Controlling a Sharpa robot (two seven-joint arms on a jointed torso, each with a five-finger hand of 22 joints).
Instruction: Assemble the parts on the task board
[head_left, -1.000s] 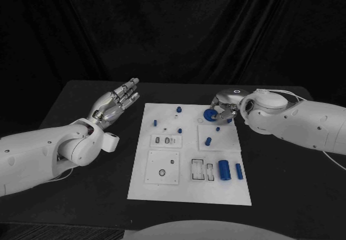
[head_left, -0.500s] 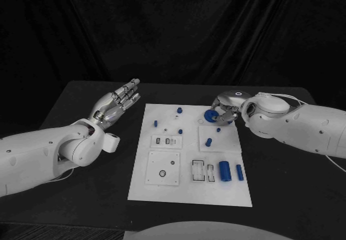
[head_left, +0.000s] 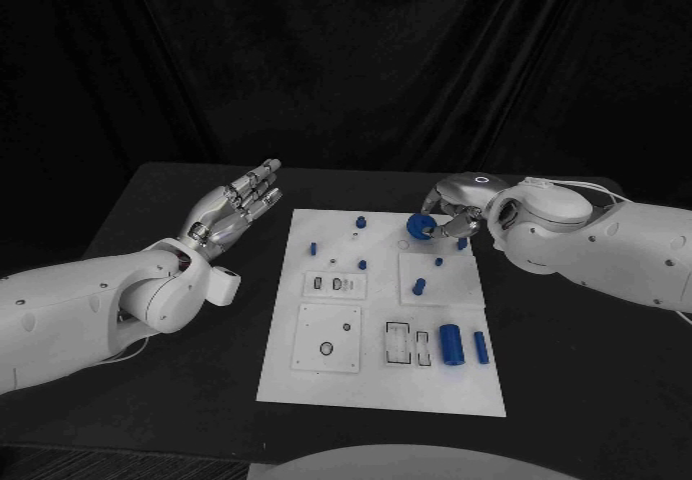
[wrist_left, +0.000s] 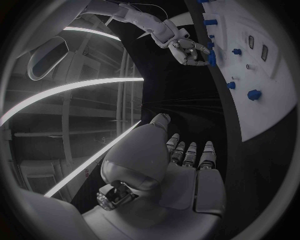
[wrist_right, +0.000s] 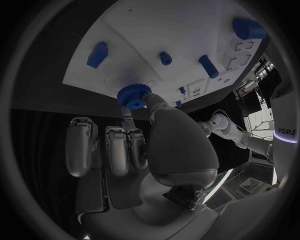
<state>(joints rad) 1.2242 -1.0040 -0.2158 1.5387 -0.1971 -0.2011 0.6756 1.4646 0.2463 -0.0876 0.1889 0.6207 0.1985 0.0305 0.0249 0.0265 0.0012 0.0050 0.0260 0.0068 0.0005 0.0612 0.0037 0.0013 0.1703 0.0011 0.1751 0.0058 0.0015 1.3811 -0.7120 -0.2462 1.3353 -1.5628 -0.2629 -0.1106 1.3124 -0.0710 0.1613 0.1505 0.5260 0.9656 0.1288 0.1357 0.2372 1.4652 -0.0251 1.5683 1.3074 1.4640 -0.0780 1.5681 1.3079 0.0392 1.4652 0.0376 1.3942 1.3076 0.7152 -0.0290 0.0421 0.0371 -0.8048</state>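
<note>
Right robot hand (head_left: 459, 215): pinches a blue toothed gear (wrist_right: 132, 94) between thumb and fingertip, the remaining fingers curled alongside; it is poised over the far right corner of the task board (head_left: 382, 385).
Gear: held just above the board at a faint circular seat; whether its underside still touches the surface cannot be told from these views.
Left robot hand (head_left: 235, 208): open and holding nothing, fingers extended together, raised above the table (head_left: 577, 400) beside the board's left edge, well apart from the parts.
Task board: white plate lying flat in the middle of the table, carrying small blue pegs (head_left: 361, 264) upright near its far half and two blue cylinders (head_left: 449, 345) lying near the right edge at its near half, beside rectangular slots.
Step in hand (judgement): lifting the gear from the far right corner to carry it to its mount.
Good execution (judgement): keep the gear's face level with the board, centre its bore over the mount before lowering, descend slowly and straight, and let go only once it sits flush; a slight twist may help the bore find its place.
Risk (judgement): a tilted gear may jam or skid off the mount.
</note>
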